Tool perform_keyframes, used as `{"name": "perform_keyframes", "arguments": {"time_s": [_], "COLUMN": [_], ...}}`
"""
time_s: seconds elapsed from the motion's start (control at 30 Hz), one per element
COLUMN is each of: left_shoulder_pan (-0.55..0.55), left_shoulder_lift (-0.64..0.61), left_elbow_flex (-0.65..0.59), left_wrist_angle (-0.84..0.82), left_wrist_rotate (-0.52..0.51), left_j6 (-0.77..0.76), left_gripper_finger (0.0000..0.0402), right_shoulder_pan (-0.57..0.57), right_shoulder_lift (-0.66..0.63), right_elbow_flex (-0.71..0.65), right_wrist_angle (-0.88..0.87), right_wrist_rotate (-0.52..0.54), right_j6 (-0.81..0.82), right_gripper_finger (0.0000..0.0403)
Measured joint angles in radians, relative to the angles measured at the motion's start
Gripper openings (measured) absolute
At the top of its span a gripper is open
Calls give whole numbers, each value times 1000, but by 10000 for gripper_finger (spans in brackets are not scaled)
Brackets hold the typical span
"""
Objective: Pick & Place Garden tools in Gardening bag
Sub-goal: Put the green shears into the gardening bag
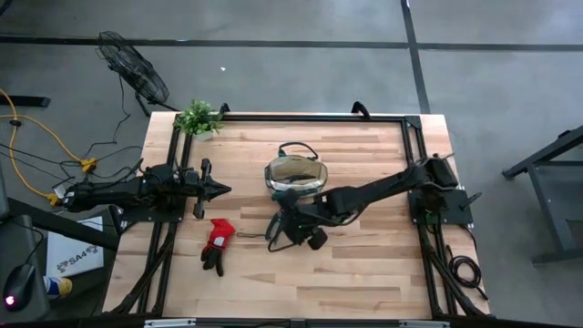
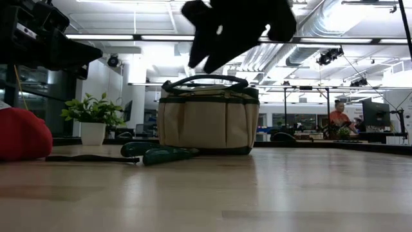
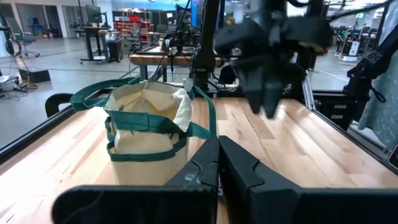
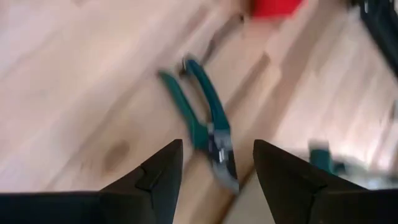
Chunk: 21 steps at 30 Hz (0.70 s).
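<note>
A pair of green-handled pruning shears (image 4: 205,124) lies flat on the table just in front of the gardening bag (image 1: 296,175); it also shows in the low view (image 2: 161,153). My right gripper (image 4: 217,168) is open and empty above the shears, clear of them, fingers pointing down (image 1: 290,223). The red-and-black glove (image 1: 217,241) lies on the table to the left of the shears. The tan bag (image 2: 208,116) stands upright with its mouth open (image 3: 146,124). My left gripper (image 1: 223,189) is shut and waits at the table's left. No trowels show.
A small green plant in a white pot (image 1: 198,117) stands at the far left corner. A black frame (image 1: 405,137) runs along the table's sides and far edge. Bare wood (image 1: 364,264) lies near the front edge. A person (image 2: 337,116) sits far off in the room.
</note>
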Motion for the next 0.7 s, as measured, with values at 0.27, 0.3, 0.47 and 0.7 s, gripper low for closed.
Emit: {"name": "perform_keyframes", "arguments": {"time_s": [0.27,0.3,0.47,0.7], "left_shoulder_pan": [0,0,0,0], "left_shoulder_lift": [0,0,0,0], "left_elbow_flex": [0,0,0,0], "left_wrist_angle": [0,0,-1,0], "left_wrist_rotate": [-3,-5,-6,-7], "left_j6": [0,0,0,0], "left_gripper_finger": [1,1,1,1], "right_shoulder_pan": [3,0,-12,-20], "right_shoulder_lift": [95,106,169,195], "right_elbow_flex": [-1,-1,-1,-1], "right_wrist_angle": [191,221,306,325], "right_wrist_rotate": [-10,-12,-22,-16], "right_j6": [-128,-146,-216,-172], "right_gripper_finger": [189,189,189,189]}}
